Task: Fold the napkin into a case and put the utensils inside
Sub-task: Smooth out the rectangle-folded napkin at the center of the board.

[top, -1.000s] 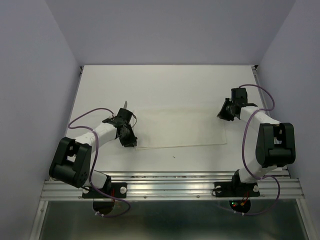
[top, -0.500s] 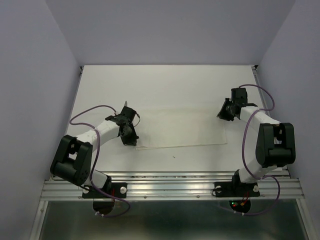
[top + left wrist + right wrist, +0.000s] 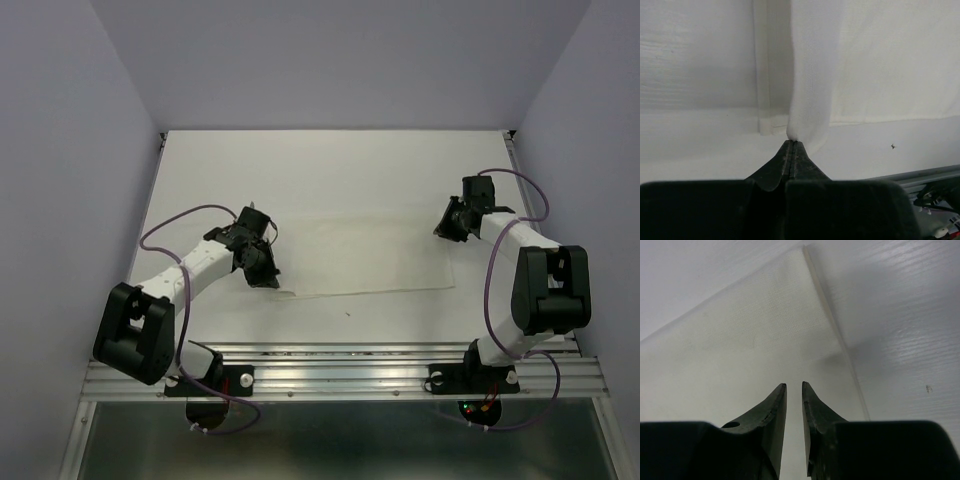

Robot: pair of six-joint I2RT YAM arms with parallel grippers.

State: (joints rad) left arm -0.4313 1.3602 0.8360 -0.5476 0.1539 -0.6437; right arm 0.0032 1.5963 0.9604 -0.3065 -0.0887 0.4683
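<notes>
The white napkin [image 3: 370,255] lies flat across the middle of the table. My left gripper [image 3: 265,282] is at its near left corner and shut on it. In the left wrist view the left gripper [image 3: 792,142] pinches the napkin [image 3: 807,75] into a raised ridge that runs away from the tips. My right gripper [image 3: 443,230] hovers over the napkin's far right end. In the right wrist view the right gripper [image 3: 794,385] stands slightly open, with only the napkin [image 3: 740,350] below it. A slim silvery utensil tip [image 3: 253,207] shows just beyond the left wrist.
A metal rail [image 3: 340,372] runs along the table's near edge, with both arm bases on it. Purple walls close in the left, right and far sides. A small dark speck [image 3: 348,314] lies on the table in front of the napkin.
My left gripper has shut on the napkin's near left corner and the left arm has shifted slightly right. The right arm has not moved.
</notes>
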